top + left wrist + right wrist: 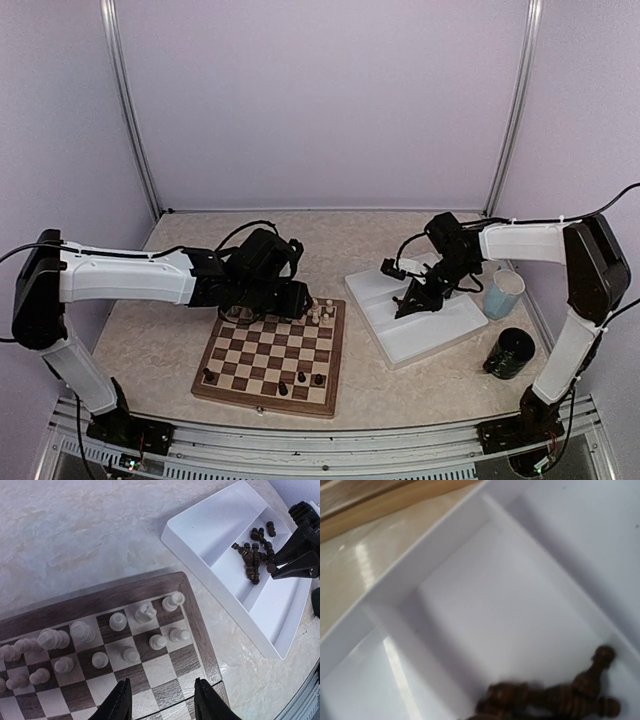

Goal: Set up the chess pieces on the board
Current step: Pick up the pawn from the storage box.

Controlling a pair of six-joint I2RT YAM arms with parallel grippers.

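The board point(262, 358) lies in front of the left arm. Cream chess pieces point(131, 630) stand crowded on its far squares, and four dark pieces point(300, 379) stand near its front edge. My left gripper point(162, 701) hovers over the board's far right corner, open, with only bare squares between its fingers point(119, 702). More dark pieces point(252, 555) lie heaped in the white tray point(200, 555). My right gripper point(271, 566) points down into that heap, its fingers close together. The right wrist view shows the blurred dark pieces point(555, 697) but not its own fingers, so a grip cannot be seen.
A pale blue cup point(503, 293) stands right of the white tray point(400, 350), with a black cylinder point(510, 352) in front of it. The tray has dividers point(420, 585). Walls close in the back and sides; a metal rail runs along the near edge.
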